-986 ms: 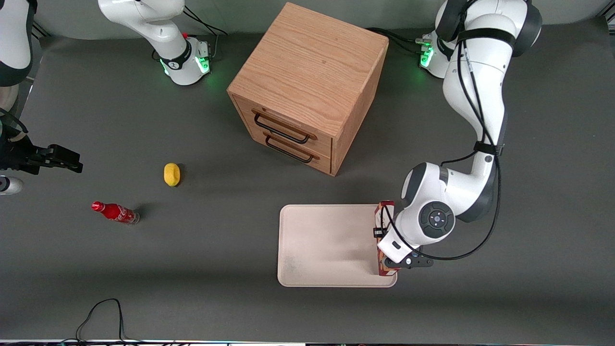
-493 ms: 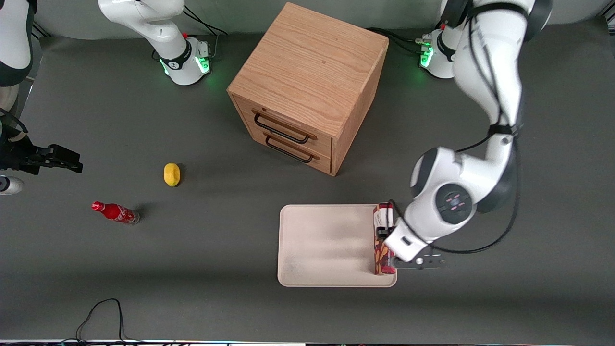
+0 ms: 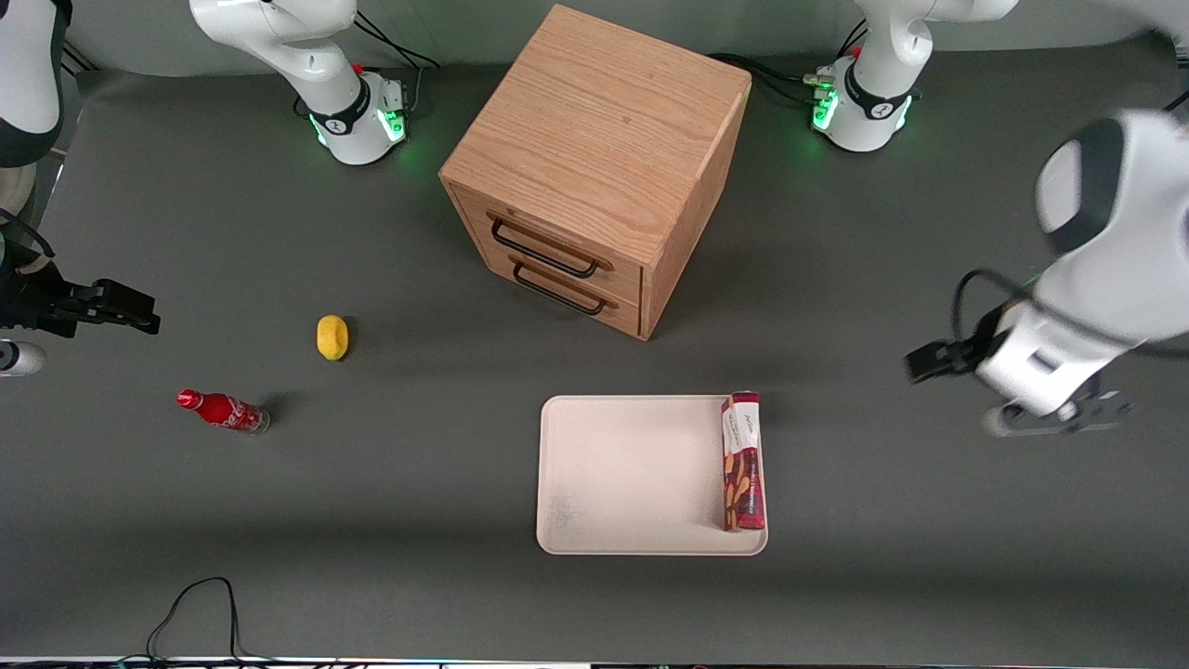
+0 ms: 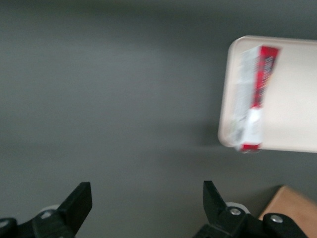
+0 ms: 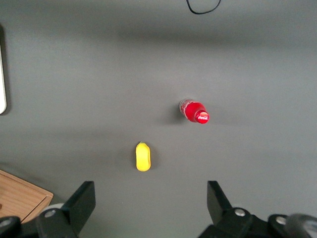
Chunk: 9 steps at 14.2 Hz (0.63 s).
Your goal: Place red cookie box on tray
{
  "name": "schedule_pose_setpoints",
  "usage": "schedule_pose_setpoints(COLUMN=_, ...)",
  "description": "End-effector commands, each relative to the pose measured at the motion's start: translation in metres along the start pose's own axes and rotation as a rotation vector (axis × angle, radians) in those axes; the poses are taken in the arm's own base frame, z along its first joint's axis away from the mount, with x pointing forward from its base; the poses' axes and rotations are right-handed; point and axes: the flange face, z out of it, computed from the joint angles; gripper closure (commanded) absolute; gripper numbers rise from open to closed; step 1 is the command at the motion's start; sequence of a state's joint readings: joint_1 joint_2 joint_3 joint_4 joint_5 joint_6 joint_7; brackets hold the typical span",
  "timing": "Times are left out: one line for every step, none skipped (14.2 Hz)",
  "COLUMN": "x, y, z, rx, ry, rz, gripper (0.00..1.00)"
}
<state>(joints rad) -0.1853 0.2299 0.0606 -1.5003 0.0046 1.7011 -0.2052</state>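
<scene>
Red cookie box (image 3: 743,462) is standing on its thin long edge inside the tray (image 3: 632,474), along the rim toward the working arm's end. Gripper (image 4: 143,208) is hanging above bare table (image 3: 882,557), well apart from the box, fingers (image 4: 79,203) spread wide, holding nothing. Farther from the front camera, a wooden drawer cabinet (image 3: 599,167) is sitting with both drawers shut.
</scene>
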Motion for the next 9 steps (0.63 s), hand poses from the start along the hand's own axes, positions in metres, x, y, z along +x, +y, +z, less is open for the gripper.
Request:
schedule_pose_setpoints(x=-0.064, y=-0.041, z=-0.022, rx=0.019, ry=0.000, rz=0.036, gripper=0.00)
schedule_pose_setpoints(x=-0.080, y=-0.055, z=-0.027, rx=0.015, ry=0.002, rz=0.065, gripper=0.00)
schedule_pose_setpoints(x=-0.092, y=-0.068, z=-0.036, rx=0.012, ry=0.013, rz=0.073, gripper=0.00)
schedule_pose_setpoints(x=-0.103, y=-0.074, z=-0.043, rx=0.010, ry=0.011, rz=0.083, gripper=0.00)
schedule_pose_setpoints(x=-0.112, y=-0.080, z=-0.049, rx=0.002, ry=-0.008, rz=0.099, gripper=0.00)
schedule_pose_setpoints(x=-0.117, y=-0.080, z=-0.053, rx=-0.003, ry=-0.018, rz=0.129, gripper=0.00)
schedule_pose_setpoints(x=-0.119, y=-0.077, z=-0.054, rx=-0.002, ry=-0.021, rz=0.142, gripper=0.00)
schedule_pose_setpoints(x=-0.120, y=-0.073, z=-0.055, rx=-0.002, ry=-0.019, rz=0.150, gripper=0.00)
schedule_pose_setpoints(x=-0.119, y=-0.071, z=-0.054, rx=-0.009, ry=-0.018, rz=0.151, gripper=0.00)
